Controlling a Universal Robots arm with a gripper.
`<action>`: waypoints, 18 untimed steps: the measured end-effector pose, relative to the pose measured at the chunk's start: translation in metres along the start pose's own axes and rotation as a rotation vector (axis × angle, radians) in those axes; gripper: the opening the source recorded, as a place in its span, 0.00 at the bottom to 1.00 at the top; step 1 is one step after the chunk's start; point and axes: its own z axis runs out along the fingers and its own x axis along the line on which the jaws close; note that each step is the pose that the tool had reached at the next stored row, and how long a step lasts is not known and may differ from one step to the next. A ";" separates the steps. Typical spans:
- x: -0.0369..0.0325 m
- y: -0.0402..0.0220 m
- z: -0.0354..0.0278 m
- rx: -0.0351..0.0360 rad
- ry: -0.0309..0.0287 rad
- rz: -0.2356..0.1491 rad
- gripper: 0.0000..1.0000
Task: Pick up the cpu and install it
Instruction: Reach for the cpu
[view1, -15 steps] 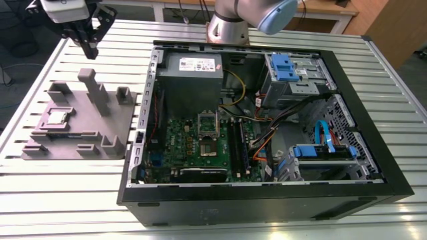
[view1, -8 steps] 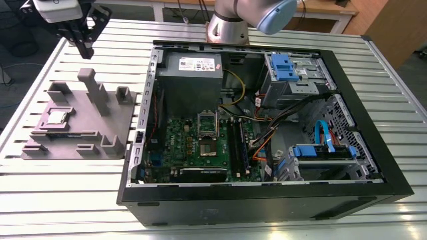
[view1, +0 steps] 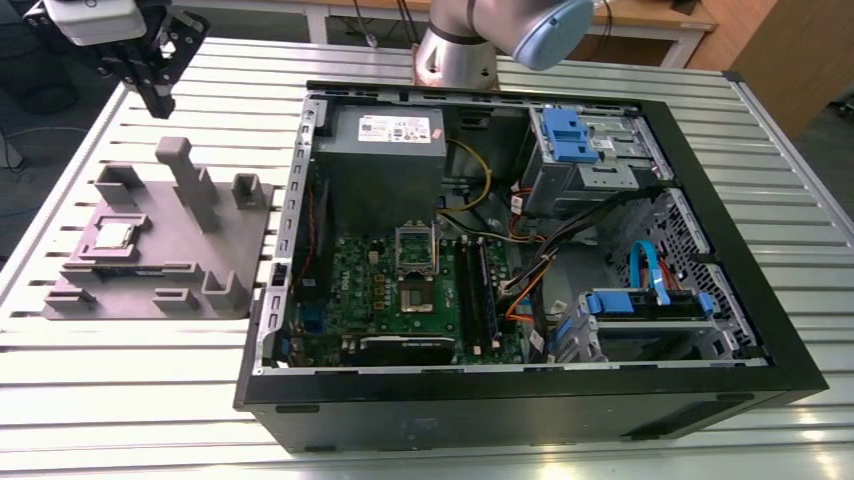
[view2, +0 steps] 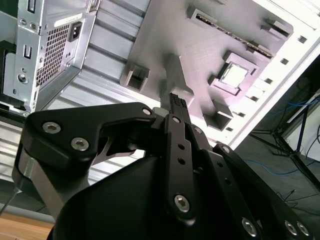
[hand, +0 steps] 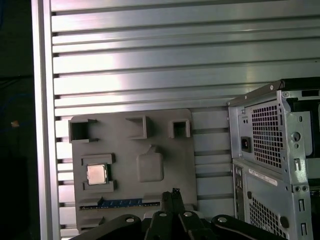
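The cpu (view1: 114, 235) is a small silver square lying flat in a recess of the grey plastic fixture (view1: 167, 262) on the exterior view's left. Both wrist views look down on the cpu (view2: 235, 76) (hand: 96, 173) in the fixture (view2: 200, 45) (hand: 131, 200). My gripper (view1: 160, 104) hangs high above the table, beyond the fixture's far end, well apart from the cpu. Its black fingers (view2: 175, 101) are pressed together with nothing between them, as the gripper (hand: 175, 192) also shows in the first wrist view. The motherboard's metal-framed socket (view1: 416, 296) sits inside the open case.
An open black computer case (view1: 534, 400) lies on the slatted metal table (view1: 134, 380), right of the fixture. Inside are a power supply (view1: 387, 135), cables and blue drive brackets (view1: 567, 135). The fixture carries tall upright blocks (view1: 187, 180). The arm's base (view1: 461, 50) stands behind the case.
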 end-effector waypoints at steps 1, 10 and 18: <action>0.0010 -0.0001 0.0000 0.0001 0.0007 0.000 0.10; 0.0046 -0.0004 0.0001 0.0000 0.0008 0.000 0.10; 0.0104 -0.0008 0.0003 0.0000 0.0008 0.000 0.10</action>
